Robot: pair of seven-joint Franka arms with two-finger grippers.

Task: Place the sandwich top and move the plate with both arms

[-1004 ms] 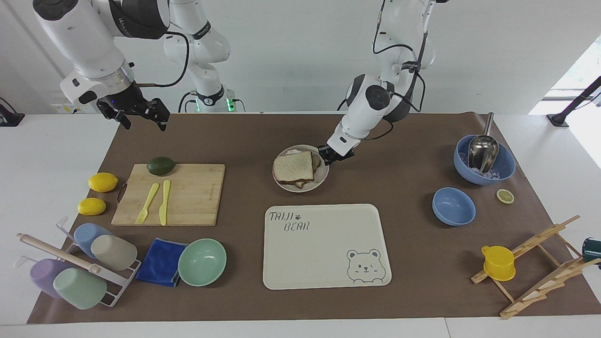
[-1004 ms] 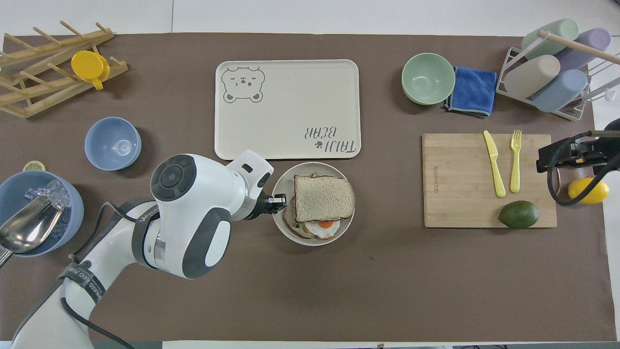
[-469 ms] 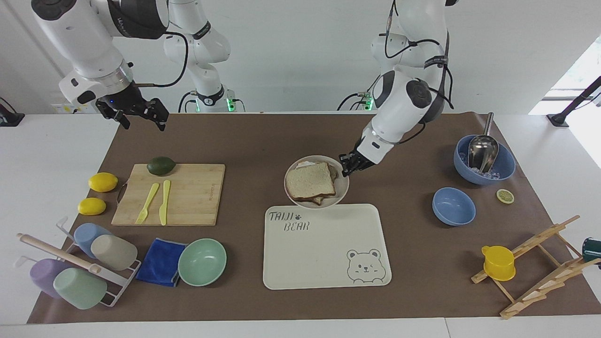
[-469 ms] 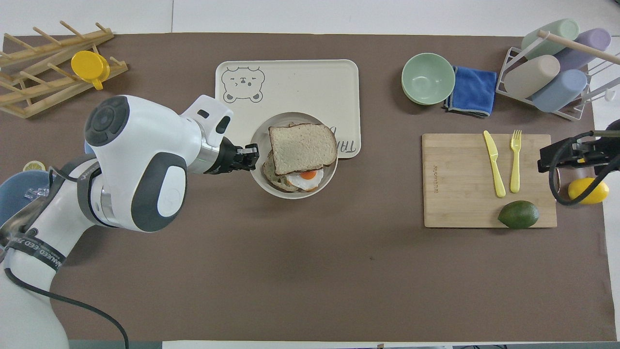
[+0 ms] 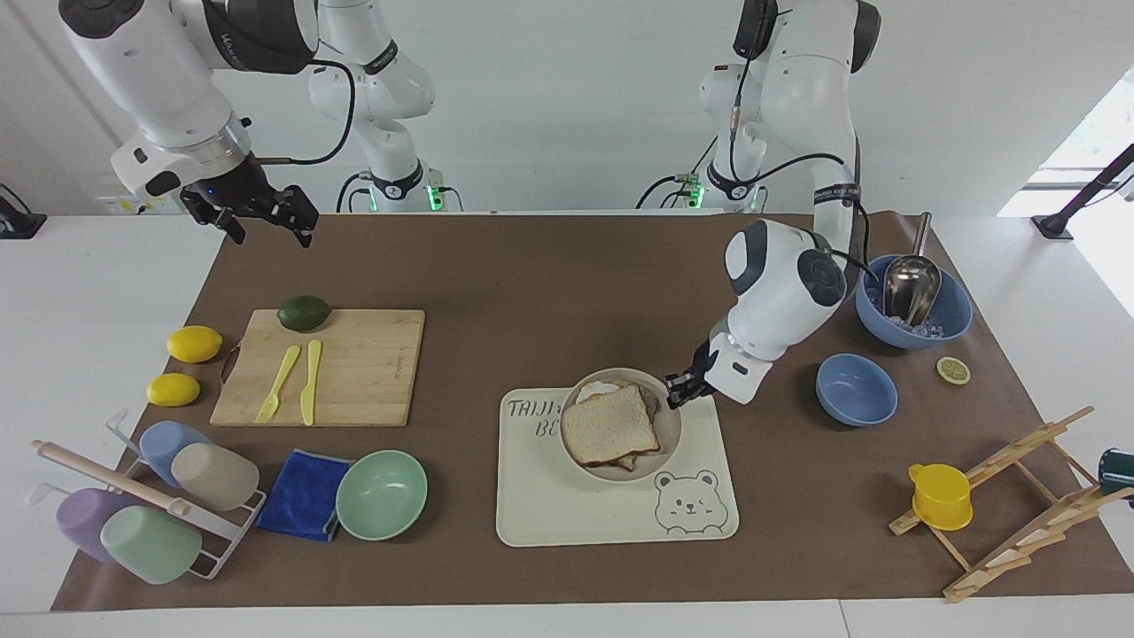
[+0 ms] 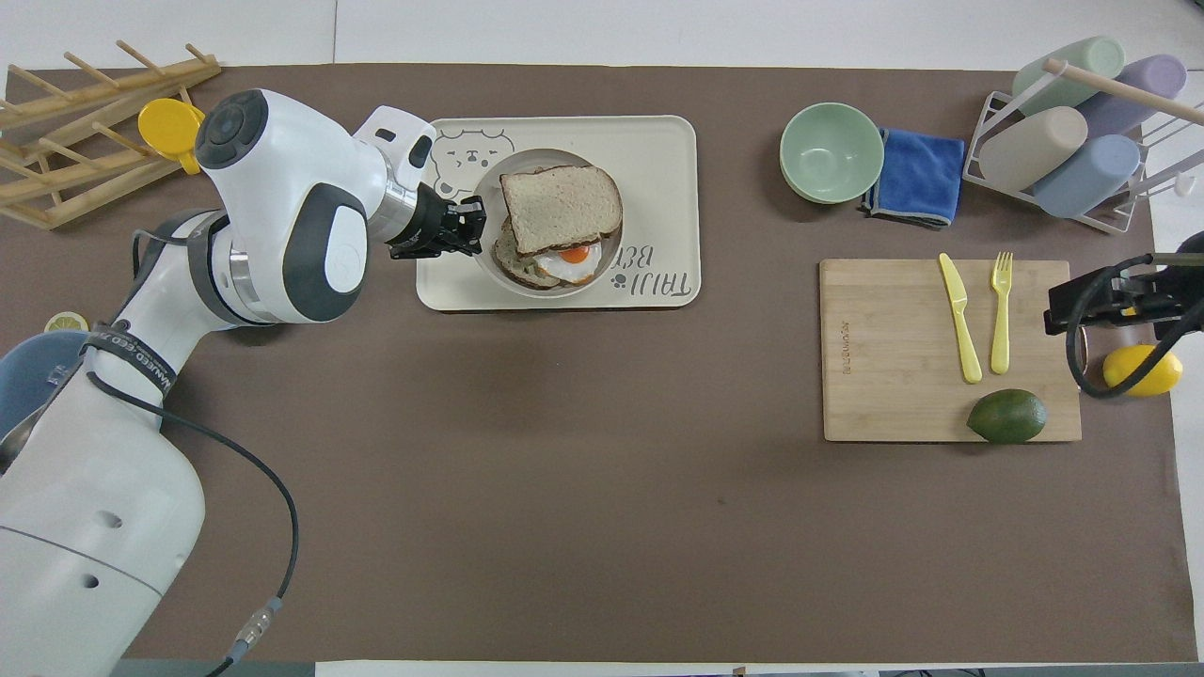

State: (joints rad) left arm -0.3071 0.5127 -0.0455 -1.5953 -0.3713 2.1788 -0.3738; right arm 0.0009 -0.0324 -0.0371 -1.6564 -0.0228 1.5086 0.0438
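Carrying the plate [image 5: 669, 416] by its rim, the left gripper [image 5: 680, 390] was clamped shut on the edge so the sandwich top [image 5: 611, 425] rode level, over the tray [image 5: 532, 514]. Right gripper [image 5: 257, 215] waited wide open, holding nothing, well apart from the tray. Overhead view: plate [image 6: 489, 273] sat within the tray [image 6: 658, 150] outline, sandwich top [image 6: 561, 196] on the egg [image 6: 572, 256], left gripper [image 6: 466, 228] at the rim.

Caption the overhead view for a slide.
Left gripper holds the round beige plate, topped with a speckled bread slice, over the cream bear-print tray.
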